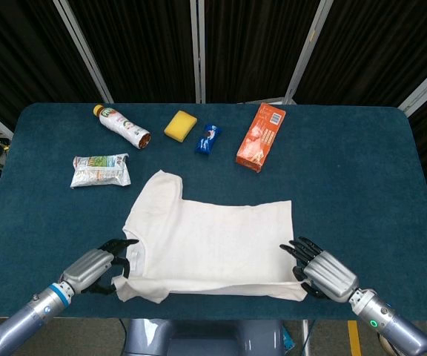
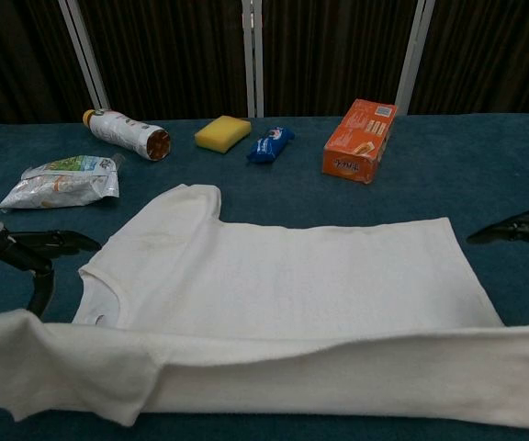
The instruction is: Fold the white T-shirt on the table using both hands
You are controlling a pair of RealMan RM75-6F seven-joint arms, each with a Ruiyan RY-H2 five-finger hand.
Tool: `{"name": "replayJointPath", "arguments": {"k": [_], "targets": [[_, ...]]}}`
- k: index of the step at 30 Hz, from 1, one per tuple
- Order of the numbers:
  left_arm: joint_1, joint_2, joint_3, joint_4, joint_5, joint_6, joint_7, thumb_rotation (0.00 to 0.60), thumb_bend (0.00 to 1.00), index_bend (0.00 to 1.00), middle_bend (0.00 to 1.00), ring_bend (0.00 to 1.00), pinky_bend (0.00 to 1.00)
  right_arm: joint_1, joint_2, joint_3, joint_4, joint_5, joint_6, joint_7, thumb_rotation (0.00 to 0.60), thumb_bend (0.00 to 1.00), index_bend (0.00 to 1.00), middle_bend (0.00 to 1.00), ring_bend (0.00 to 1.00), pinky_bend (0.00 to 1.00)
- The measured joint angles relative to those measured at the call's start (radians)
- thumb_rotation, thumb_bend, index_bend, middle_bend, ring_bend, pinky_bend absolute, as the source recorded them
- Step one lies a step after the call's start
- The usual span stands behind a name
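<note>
T-shirt: the white T-shirt (image 1: 210, 245) lies in the middle of the blue table (image 1: 362, 178), collar toward the robot's left, with its near edge lifted and turned over onto itself as a long band.
Left hand: the left hand (image 1: 98, 265) is at the collar end of that raised edge, dark fingers (image 2: 49, 243) hooked at the cloth; it seems to pinch the fabric, though the contact itself is hidden.
Right hand: the right hand (image 1: 323, 272) sits at the hem-end corner, fingers partly spread; I cannot tell whether it holds the cloth.
Far side: a bottle (image 1: 121, 127) on its side, a yellow sponge (image 1: 180, 124), a small blue packet (image 1: 207, 139), an orange box (image 1: 260, 136).
Left of the shirt: a snack bag (image 1: 100, 170), well apart from the sleeve.
</note>
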Motion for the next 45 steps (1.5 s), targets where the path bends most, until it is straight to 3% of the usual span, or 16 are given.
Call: {"name": "replayJointPath", "arguments": {"k": [9, 15, 27, 45], "targets": [[-0.082, -0.053, -0.134, 0.031, -0.222, -0.112, 0.060, 0.600, 0.58, 0.72, 0.00, 0.00, 0.00, 0.065, -0.035, 0.104, 0.029, 0.163, -0.141, -0.020, 0.600, 0.40, 0.72, 0.05, 0.00, 0.00], [-0.135, -0.080, -0.186, 0.070, -0.343, -0.167, 0.123, 0.600, 0.58, 0.72, 0.00, 0.00, 0.00, 0.103, -0.062, 0.159, 0.048, 0.246, -0.208, -0.042, 0.600, 0.40, 0.72, 0.05, 0.00, 0.00], [-0.215, -0.169, -0.251, 0.196, -0.524, -0.204, 0.247, 0.600, 0.59, 0.74, 0.00, 0.00, 0.00, 0.166, -0.131, 0.233, 0.133, 0.355, -0.302, -0.075, 0.600, 0.40, 0.72, 0.05, 0.00, 0.00], [-0.267, -0.209, -0.287, 0.294, -0.593, -0.250, 0.272, 0.600, 0.59, 0.74, 0.00, 0.00, 0.00, 0.226, -0.233, 0.283, 0.307, 0.450, -0.383, -0.056, 0.600, 0.40, 0.72, 0.05, 0.00, 0.00]]}}
